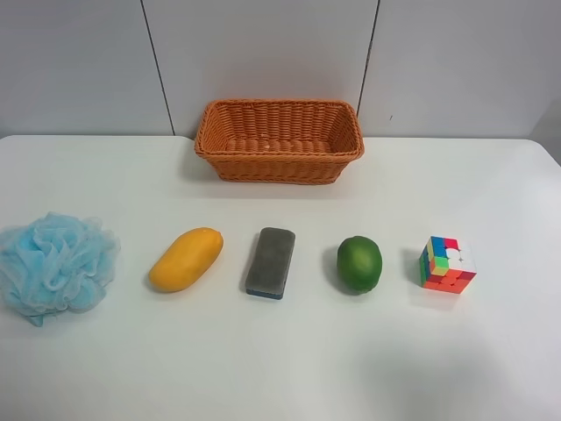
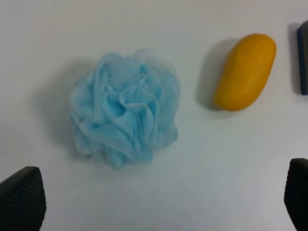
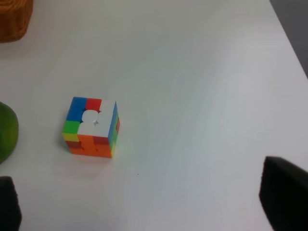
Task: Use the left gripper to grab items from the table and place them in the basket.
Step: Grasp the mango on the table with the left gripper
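A white tabletop (image 1: 280,377) runs up to a pale grey panelled wall, and the wicker basket (image 1: 279,168) sits at the far side, close to that wall. Its near wall hides the front strip of its floor. Nearer the camera, five things lie in a row, well apart from each other and from the basket. From the exterior high view's left they are a blue pouf (image 1: 54,263), a mango (image 1: 185,259), a grey block (image 1: 270,261) with a blue base, a green fruit (image 1: 359,263) and a puzzle cube (image 1: 447,264). The pouf's outer edge is clipped by the frame. My left claw (image 2: 159,197) hangs above the pouf end of the row, released and spread wide with nothing in it. Only the dark tips of its fingers (image 2: 21,199) show, at the corners of the left wrist view, so I cannot make out the rest of them. That view has the pouf and mango whole, but the block is only a dark sliver cut off at the frame's edge. My right claw (image 3: 144,199) is likewise released and bare, its two tips far apart and mostly out of frame, blurred and black. In the right wrist view the cube sits whole, the green fruit is cut to a curved slice at the border, and just one corner of the basket shows.
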{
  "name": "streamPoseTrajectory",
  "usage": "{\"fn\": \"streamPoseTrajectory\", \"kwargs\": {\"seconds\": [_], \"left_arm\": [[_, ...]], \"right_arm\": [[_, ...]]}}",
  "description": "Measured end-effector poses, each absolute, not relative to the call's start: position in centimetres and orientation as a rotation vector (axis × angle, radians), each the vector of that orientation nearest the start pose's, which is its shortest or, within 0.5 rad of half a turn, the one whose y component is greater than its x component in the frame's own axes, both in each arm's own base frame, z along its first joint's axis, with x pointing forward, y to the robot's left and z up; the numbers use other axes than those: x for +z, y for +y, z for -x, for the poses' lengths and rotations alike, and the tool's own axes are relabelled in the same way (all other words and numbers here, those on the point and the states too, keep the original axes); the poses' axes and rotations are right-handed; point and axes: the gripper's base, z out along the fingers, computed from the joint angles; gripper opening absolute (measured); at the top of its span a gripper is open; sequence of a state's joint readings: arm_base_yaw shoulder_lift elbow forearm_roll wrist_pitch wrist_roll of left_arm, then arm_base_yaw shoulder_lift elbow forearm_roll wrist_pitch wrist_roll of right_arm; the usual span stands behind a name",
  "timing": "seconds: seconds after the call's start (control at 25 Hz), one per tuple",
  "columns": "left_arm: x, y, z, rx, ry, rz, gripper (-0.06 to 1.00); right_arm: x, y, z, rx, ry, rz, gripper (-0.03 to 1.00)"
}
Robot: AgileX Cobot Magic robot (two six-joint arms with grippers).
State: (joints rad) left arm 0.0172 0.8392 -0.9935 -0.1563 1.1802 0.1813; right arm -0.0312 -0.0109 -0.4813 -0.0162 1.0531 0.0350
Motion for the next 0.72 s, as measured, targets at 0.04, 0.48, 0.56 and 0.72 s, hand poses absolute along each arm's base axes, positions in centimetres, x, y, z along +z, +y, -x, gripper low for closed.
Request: {"fn": "streamPoseTrajectory", "kwargs": {"seconds": [0.04,0.48,0.56,0.72], "left_arm": [[36.7,-1.3,-14.5,-0.132,2.52,-0.207,0.99],[31.9,-10.6,-26.0,-0.047,2.806,-0.373,0.99],[29.9,-12.4,-27.3,-0.052,2.84,-0.395,0.99],[26.0,-15.0,-29.1,-0.083,2.887,-0.427,0.99]], "right_arm": [[27.3,-0.1,0.4,-0.017,2.043,-0.068,0.99],[27.3,-0.1,0.4,-0.017,2.043,-0.068,0.99],[27.3,-0.1,0.4,-0.017,2.043,-0.068,0.99],[27.3,-0.1,0.4,-0.017,2.043,-0.068,0.99]]}}
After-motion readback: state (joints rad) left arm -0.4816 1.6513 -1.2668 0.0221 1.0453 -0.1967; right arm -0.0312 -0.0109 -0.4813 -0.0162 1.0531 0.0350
